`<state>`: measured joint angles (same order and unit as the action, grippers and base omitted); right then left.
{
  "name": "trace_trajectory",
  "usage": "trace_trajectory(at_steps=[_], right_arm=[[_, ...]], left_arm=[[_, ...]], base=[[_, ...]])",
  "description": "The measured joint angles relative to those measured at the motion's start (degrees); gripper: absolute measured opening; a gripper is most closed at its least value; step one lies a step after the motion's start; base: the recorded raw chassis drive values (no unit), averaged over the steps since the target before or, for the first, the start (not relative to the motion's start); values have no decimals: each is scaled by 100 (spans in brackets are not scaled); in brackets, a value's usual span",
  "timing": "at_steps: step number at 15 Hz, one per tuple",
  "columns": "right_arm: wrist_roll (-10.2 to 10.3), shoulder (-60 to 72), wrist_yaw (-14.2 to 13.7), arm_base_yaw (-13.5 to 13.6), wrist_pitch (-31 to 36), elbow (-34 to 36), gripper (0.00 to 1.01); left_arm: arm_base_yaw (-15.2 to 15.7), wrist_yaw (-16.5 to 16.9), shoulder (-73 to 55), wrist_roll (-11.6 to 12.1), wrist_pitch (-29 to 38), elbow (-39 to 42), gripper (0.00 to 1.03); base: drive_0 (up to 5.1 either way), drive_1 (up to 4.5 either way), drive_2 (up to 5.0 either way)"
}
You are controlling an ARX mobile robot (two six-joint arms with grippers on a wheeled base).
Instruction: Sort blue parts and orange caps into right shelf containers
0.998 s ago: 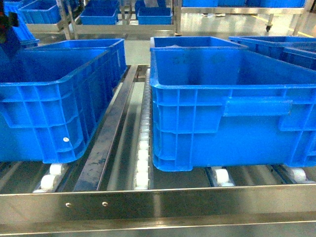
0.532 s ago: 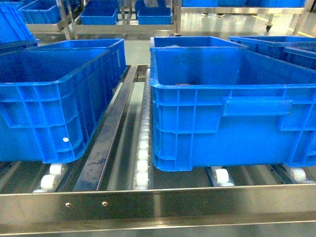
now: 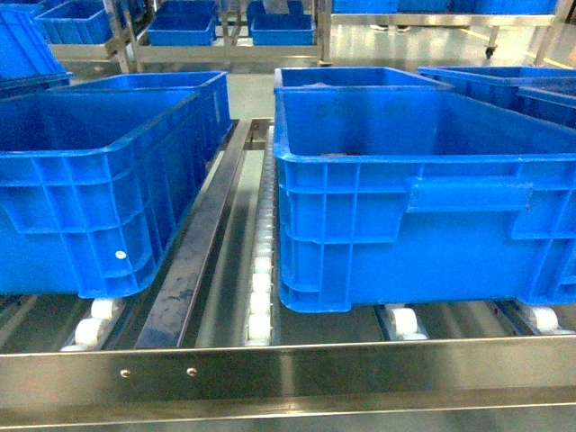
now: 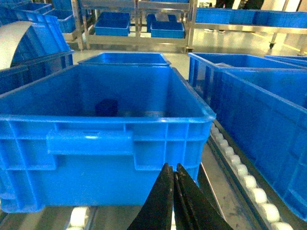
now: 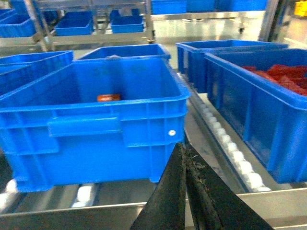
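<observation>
Two large blue containers stand side by side on the roller shelf in the head view, a left one (image 3: pixel 90 193) and a right one (image 3: pixel 423 207). The left wrist view looks into a container (image 4: pixel 96 124) with one dark-blue part (image 4: pixel 106 106) lying on its floor near the back. In the right wrist view, a container (image 5: pixel 86 127) holds an orange cap (image 5: pixel 109 97) on its floor. My left gripper (image 4: pixel 172 165) is shut and holds nothing, low in front of its container's near wall. My right gripper (image 5: pixel 183 145) is likewise shut and holds nothing. Neither gripper shows in the head view.
A steel front rail (image 3: pixel 288 373) and white rollers (image 3: pixel 261 288) run under the crates. Another blue crate (image 5: pixel 259 110) to the right holds red pieces (image 5: pixel 283 76). More blue crates sit on racks behind (image 3: pixel 180 27).
A dark shape at the head view's upper left edge one second ago has gone out of view. The crates have not moved.
</observation>
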<state>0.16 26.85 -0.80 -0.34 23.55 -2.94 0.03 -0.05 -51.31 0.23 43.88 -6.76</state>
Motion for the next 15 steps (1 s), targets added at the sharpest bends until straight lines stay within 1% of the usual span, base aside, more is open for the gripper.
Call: trace_trajectory(at_steps=[1, 3, 4, 5, 7, 11, 15], right_arm=[[0, -236, 83, 7, -166, 61, 2], [0, -431, 83, 33, -146, 227, 2], [0, -599, 83, 33, -297, 227, 2], [0, -826, 81, 33, -468, 227, 2], [0, -1113, 81, 33, -791, 229, 2], [0, -1309, 81, 33, -951, 227, 2], [0, -1655, 81, 33, -1316, 227, 2]], left_arm=[[0, 4, 313, 0, -210, 157, 2], [-4, 0, 844, -2, -529, 293, 2], [-4, 2, 852, -2, -179, 501, 2], [-4, 2, 1027, -2, -551, 586, 2], [-4, 2, 1681, -2, -1003, 586, 2], [-4, 0, 2050, -4, -1357, 588, 2], [-4, 0, 2822, -4, -2065, 588, 2]], base=[[0, 0, 0], [0, 0, 0], [0, 0, 0], [0, 0, 0], [0, 0, 0], [0, 0, 0], [0, 0, 0]])
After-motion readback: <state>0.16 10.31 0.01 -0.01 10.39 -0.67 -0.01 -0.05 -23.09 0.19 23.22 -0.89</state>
